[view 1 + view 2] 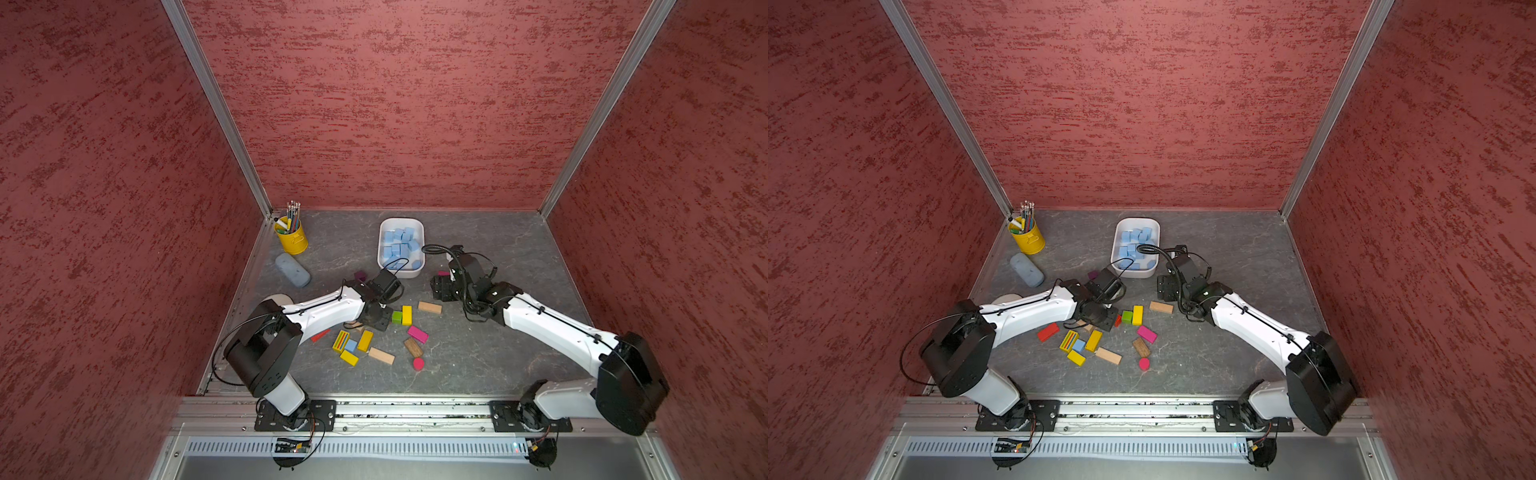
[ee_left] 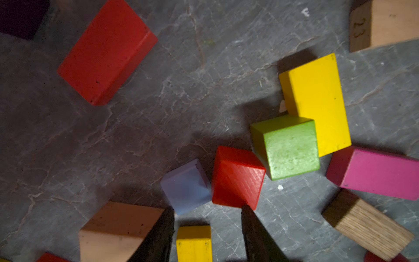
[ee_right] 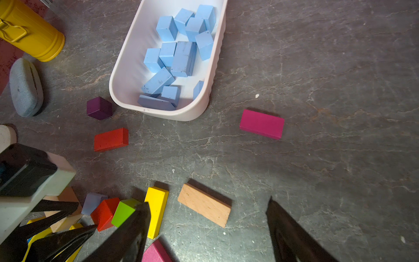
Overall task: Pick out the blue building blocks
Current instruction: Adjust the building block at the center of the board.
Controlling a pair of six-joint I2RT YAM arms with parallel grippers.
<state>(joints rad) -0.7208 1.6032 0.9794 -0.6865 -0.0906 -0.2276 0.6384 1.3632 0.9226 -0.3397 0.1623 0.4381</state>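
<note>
Between three red walls (image 1: 395, 104), a grey veined tabletop (image 1: 498, 353) was seen. Near its far edge, one white tray (image 3: 129, 63) was filled with about twelve blue blocks (image 3: 183, 59); one yellow cup (image 1: 293, 243) of pencils (image 1: 293, 210) was placed in the far left corner. Two more were left outside: a pale blue cube (image 2: 186, 187) just before the left gripper (image 2: 206, 207), whose jaws were held partly apart on nothing, and a second blue block (image 1: 351, 345) among yellow blocks (image 1: 365, 340). The right gripper (image 3: 208, 202) was spread wide, empty.

Left arm (image 1: 324, 309) stretched low on the near side of the white bin (image 1: 401, 220), left tool (image 2: 206, 207) pointing down, jaws narrowly apart, right arm (image 1: 552, 328) bent, right tool (image 3: 207, 202) just beside the bin's near right corner, jaws spread wide, gripping nothing
</note>
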